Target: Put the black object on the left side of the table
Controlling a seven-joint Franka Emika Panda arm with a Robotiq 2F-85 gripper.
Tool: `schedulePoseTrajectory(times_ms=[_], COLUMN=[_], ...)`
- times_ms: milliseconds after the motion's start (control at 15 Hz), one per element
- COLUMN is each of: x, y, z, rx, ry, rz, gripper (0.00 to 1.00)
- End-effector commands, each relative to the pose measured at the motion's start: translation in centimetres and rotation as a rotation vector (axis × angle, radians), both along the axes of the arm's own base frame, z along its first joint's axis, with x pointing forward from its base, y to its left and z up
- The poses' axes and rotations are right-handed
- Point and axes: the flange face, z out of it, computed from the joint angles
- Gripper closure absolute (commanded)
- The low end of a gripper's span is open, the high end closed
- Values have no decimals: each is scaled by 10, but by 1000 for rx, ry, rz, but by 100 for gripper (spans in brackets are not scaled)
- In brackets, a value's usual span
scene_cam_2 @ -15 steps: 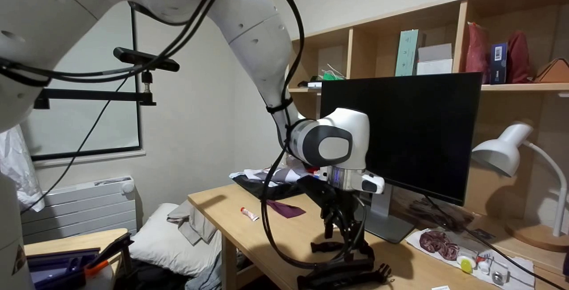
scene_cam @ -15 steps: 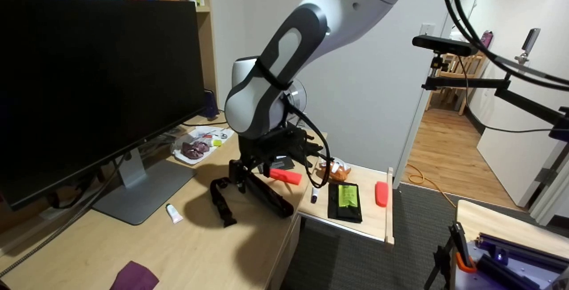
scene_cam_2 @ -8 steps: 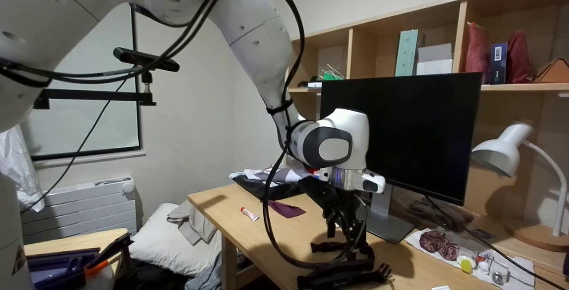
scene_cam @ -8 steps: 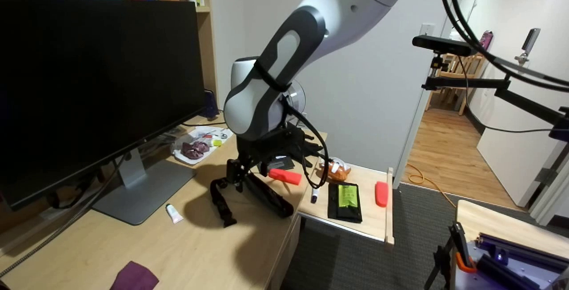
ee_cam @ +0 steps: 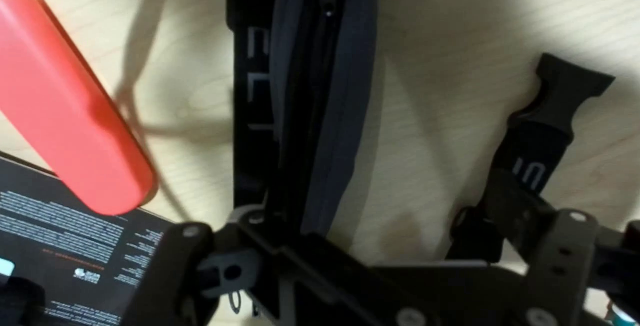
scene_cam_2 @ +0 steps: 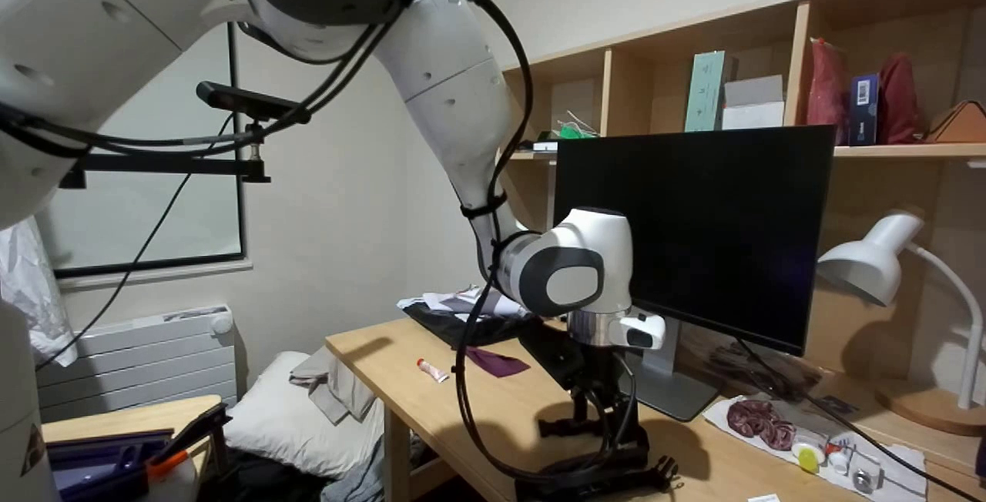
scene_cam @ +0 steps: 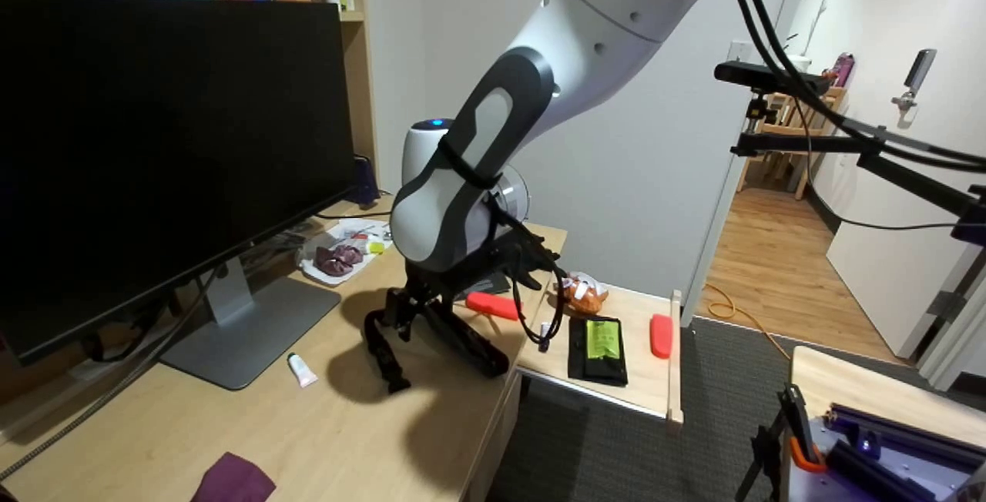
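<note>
The black object (scene_cam: 474, 344) lies bent in a V on the light tan table (scene_cam: 331, 440), with a thick zipped part and a thinner buckled strap end. It also shows in an exterior view (scene_cam_2: 570, 480) and in the wrist view (ee_cam: 345, 91). My gripper (scene_cam: 422, 316) is low over the bend, also seen in an exterior view (scene_cam_2: 601, 419). In the wrist view the gripper (ee_cam: 382, 211) is open, with one finger by the thick part and one overlapping the strap end. Whether the fingers touch it I cannot tell. The bend is hidden behind the gripper.
The monitor (scene_cam: 177, 163) and its foot (scene_cam: 254, 336) stand close beside the arm. A red case (ee_cam: 70, 106) and a dark printed box (ee_cam: 75, 246) lie next to the black object. A small tube (scene_cam: 301, 369), purple cloth (scene_cam: 233, 479) and white tray (scene_cam: 333, 279) are also on the table.
The arm and gripper have moved down toward the table around the black object, mostly in the last half second. The black object has not visibly moved.
</note>
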Motion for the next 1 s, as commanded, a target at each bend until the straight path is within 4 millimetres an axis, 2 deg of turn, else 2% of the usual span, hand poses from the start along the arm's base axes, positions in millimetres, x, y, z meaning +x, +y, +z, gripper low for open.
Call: schedulePoseTrajectory(times_ms=[0, 467, 533, 600, 933], x=[7, 9, 10, 10, 10], y=[-1, -11, -13, -15, -22], z=[-12, -26, -27, -29, -33], rx=[24, 12, 11, 12, 4], ry=[-35, -18, -17, -15, -13], rz=[12, -6, -10, -13, -14], gripper=[0, 0, 25, 27, 61])
